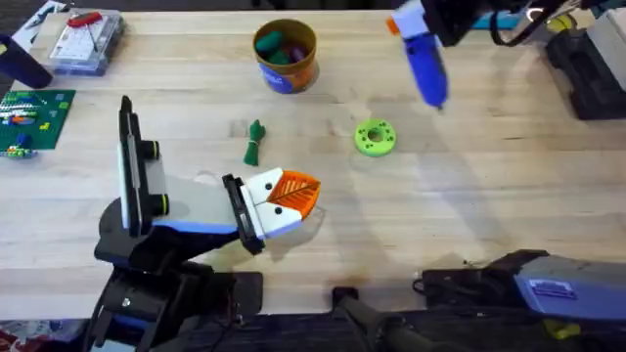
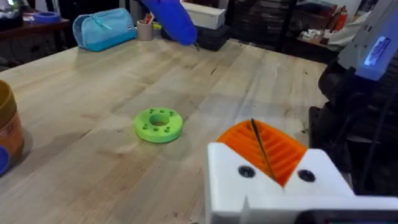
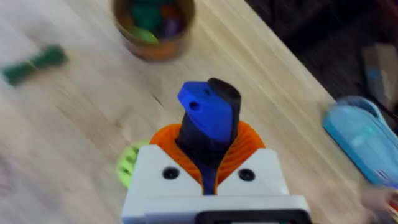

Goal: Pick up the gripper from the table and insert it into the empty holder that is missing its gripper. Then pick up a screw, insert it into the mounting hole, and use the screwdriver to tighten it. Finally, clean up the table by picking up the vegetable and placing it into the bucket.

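Table (image 1: 469,196): a light wooden top of joined planks, seen from overhead.

Right gripper (image 3: 208,140): white body, orange ribbed pads (image 3: 249,146). It is clamped on the screwdriver (image 3: 208,115), whose blue body stands between the pads in the right wrist view. In the overhead view the screwdriver (image 1: 425,64) is held in the air over the far right part of the table, tip pointing down and toward the arms' bases (the orange pads clamp it at its upper end). It is also seen in the left wrist view (image 2: 171,18), far off above the table.

Left gripper (image 1: 291,196): lies low over the near left part of the table. Its pads (image 2: 280,152) are pressed together, with nothing between them.

Vegetable (image 1: 255,143): slender, dark green, lying flat on the table between the bucket and the left gripper, touched by neither. It is seen blurred in the right wrist view (image 3: 34,63).

Bucket (image 1: 285,57): orange-yellow wall, standing upright at the far middle of the table, holding several coloured items. It is seen too in the right wrist view (image 3: 152,25).

Green ring (image 1: 375,137): a bright disc with holes, flat on the table to the right of the vegetable, well apart from it.

Blue pouch (image 2: 104,28): 1, at the table's far edge in the left wrist view.
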Controlling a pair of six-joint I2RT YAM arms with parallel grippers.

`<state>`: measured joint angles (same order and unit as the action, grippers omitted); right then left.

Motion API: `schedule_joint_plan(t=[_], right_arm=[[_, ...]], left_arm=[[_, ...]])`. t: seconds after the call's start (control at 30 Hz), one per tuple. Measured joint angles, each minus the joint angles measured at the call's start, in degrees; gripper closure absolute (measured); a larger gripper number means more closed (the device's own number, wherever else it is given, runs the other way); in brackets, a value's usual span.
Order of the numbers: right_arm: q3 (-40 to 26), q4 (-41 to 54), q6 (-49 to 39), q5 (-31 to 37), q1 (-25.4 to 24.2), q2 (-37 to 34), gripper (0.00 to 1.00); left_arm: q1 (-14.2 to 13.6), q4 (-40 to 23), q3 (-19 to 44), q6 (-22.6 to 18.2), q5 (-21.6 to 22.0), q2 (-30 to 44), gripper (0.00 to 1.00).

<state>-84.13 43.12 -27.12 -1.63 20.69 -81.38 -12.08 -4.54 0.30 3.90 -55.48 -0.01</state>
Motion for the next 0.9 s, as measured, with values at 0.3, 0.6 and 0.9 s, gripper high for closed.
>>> schedule_joint_plan(t=[0.3, 0.6, 0.9], right_arm=[[-0.19, 11.97, -18.79, 11.73, -7.57, -9.10, 0.955], [2.67, 6.31, -34.37, 14.10, -12.80, -20.96, 0.956], [8.14, -1.68, -40.29, 17.37, -14.92, -25.84, 0.957]], left_arm=[[0.00, 0.00, -0.02, 0.00, 0.00, 0.00, 0.995], [0.00, 0.00, -0.01, 0.00, 0.01, 0.00, 0.996], [0.00, 0.00, -0.01, 0.00, 0.00, 0.00, 0.996]])
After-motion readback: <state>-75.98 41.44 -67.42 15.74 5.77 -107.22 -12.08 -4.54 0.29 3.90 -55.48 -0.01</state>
